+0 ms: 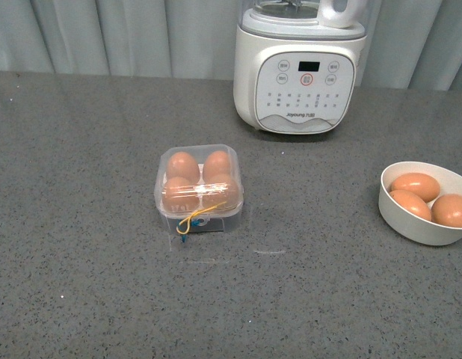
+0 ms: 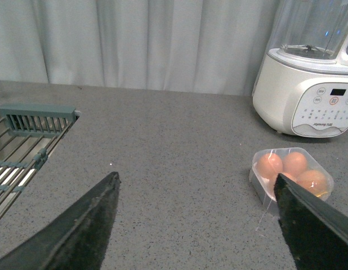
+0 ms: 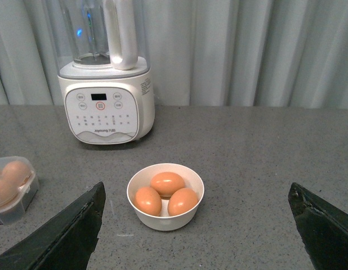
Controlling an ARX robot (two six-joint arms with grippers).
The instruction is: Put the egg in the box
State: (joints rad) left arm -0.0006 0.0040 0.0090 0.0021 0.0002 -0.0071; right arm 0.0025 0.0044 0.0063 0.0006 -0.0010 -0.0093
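Observation:
The clear plastic box (image 1: 199,182) stands mid-table with its lid down, all its cells filled with brown eggs, and a yellow-and-blue cord at its front. It also shows in the left wrist view (image 2: 291,175) and at the edge of the right wrist view (image 3: 13,185). Three more brown eggs (image 1: 416,185) lie in a round white bowl (image 1: 418,224) at the right, also in the right wrist view (image 3: 166,183). Neither arm shows in the front view. My left gripper (image 2: 196,194) is open and empty, left of the box. My right gripper (image 3: 196,208) is open and empty, facing the bowl.
A white blender (image 1: 300,71) stands at the back of the grey table, behind the box. A metal rack (image 2: 25,146) with a green edge lies at the table's far left in the left wrist view. Grey curtains hang behind.

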